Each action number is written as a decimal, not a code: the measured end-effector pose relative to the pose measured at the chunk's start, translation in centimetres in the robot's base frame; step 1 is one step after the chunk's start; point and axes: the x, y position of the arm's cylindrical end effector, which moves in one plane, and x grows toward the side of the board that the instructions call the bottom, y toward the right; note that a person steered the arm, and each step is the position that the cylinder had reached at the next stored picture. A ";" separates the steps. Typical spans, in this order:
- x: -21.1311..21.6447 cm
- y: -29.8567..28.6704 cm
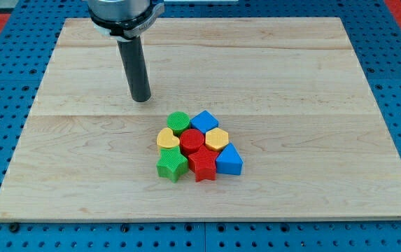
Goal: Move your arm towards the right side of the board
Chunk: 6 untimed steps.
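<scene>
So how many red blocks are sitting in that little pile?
2. A round red block sits in the cluster's middle, and a red star-shaped block lies just below it at the bottom edge, between the green and blue ones. None seems hidden.

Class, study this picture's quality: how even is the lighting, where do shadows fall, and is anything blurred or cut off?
Camera view: even, soft light on the pale wooden board; faint shadow beside my tip; the cluster of coloured blocks is sharp; the arm is cropped at the view's top.
</scene>
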 end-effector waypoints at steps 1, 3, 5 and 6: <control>0.0 0.0; -4.4 8.2; -5.2 22.8; -5.1 27.3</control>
